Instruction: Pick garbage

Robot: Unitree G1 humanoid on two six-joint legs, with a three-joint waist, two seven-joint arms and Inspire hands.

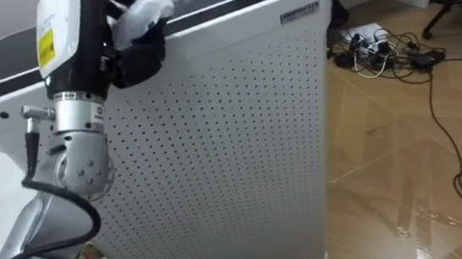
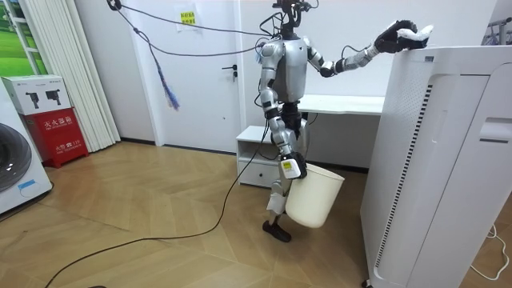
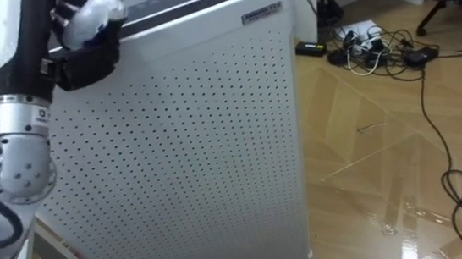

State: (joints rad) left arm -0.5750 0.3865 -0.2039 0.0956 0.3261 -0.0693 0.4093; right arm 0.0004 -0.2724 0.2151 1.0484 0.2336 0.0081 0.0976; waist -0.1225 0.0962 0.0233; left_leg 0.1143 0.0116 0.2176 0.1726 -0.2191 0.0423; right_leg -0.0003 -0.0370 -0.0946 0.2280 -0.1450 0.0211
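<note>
A tall white appliance [image 1: 233,146] has a front covered in a regular grid of small dark dots, and its top panel is black. At its top edge, a black left hand [image 1: 135,60] grips a crumpled white wad [image 1: 143,15]. Beside the appliance, the floor [image 1: 403,155] is pale brown herringbone wood, crossed by black cables [image 1: 385,51]. A cream bin [image 2: 314,196] is near it, a red box [image 2: 58,136] well apart.

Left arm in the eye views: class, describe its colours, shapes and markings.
The left arm has a rounded silver elbow joint, a black forearm with a white panel and a yellow label, and a black cable looping beside it. The left hand is black.
</note>
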